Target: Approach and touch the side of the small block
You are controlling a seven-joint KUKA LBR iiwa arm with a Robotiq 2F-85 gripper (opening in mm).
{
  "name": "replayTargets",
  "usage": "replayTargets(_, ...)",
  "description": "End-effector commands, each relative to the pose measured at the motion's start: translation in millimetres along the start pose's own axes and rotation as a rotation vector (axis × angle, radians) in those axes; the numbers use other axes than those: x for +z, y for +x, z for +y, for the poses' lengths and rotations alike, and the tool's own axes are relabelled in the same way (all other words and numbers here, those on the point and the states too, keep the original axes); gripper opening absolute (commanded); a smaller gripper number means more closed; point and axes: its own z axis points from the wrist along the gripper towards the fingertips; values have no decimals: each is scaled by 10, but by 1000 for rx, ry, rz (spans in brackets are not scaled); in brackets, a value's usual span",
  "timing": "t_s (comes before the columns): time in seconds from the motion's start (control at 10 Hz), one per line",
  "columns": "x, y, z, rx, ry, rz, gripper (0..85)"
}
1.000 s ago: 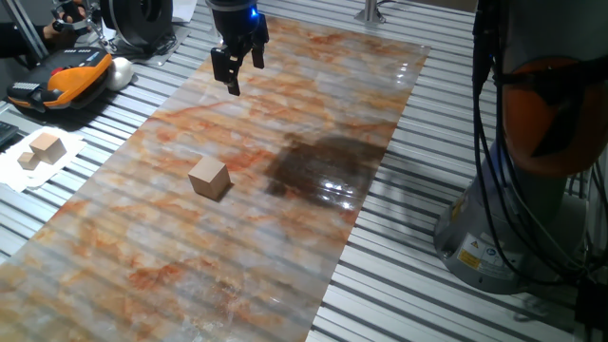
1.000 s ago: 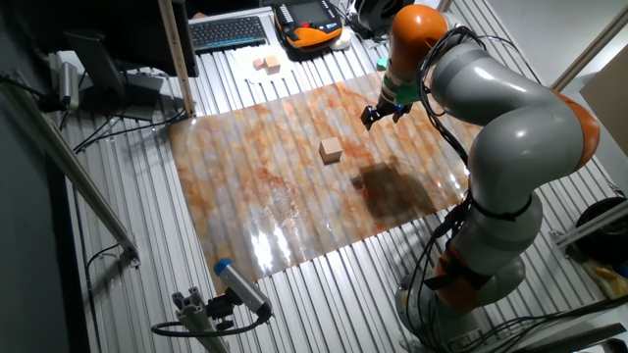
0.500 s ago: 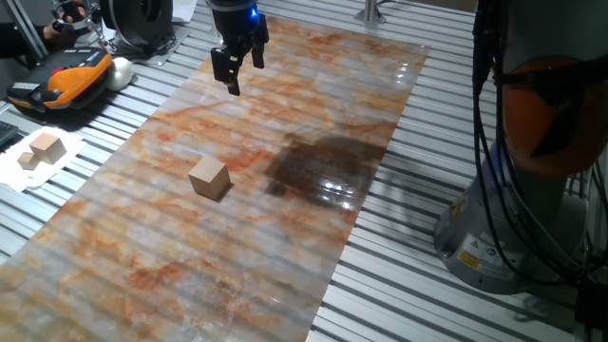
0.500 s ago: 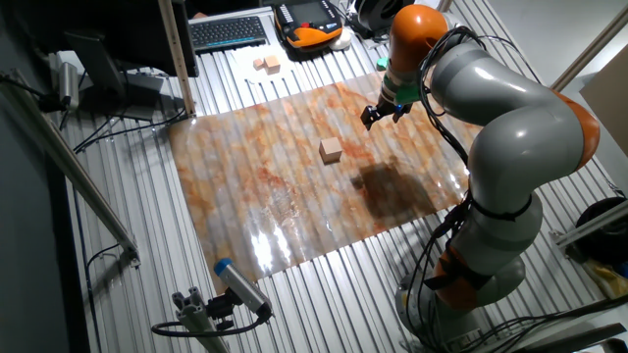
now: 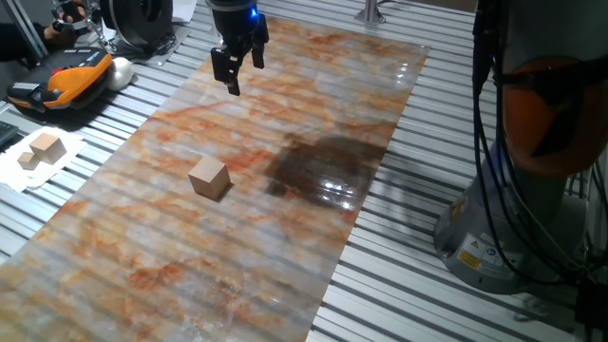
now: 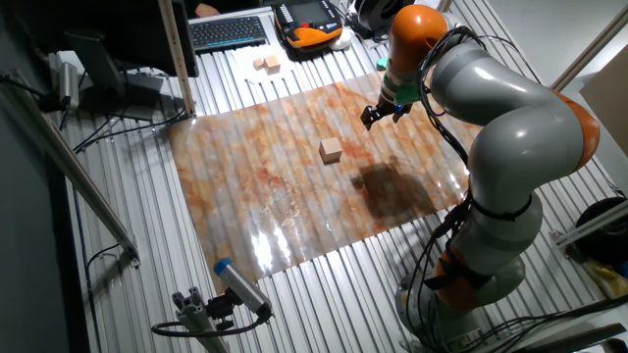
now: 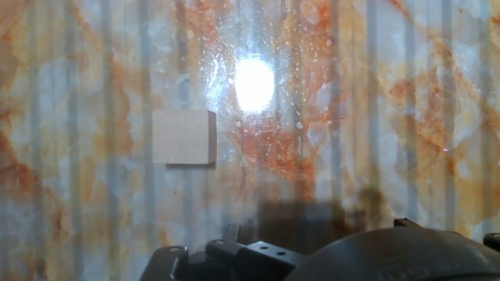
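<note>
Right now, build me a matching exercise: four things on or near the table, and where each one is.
Things:
1. small block
2. gripper
3. pale blocks
4. keyboard

Places:
A. on white paper
B. beside the orange device
C. alone on the marbled mat
D. raised above the mat's far end

Pairs: 1-C, 2-D, 3-A, 4-B

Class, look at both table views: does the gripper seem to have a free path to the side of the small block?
Probably yes. The gripper hangs above the marbled sheet, apart from the small block, and nothing stands between them.
</note>
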Motion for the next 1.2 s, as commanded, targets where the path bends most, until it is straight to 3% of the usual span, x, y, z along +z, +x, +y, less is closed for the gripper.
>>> replayTargets(0.0, -2, 0, 0, 45, 11, 55, 0)
replayTargets(1.1, -3, -11, 13, 67, 18, 88, 0)
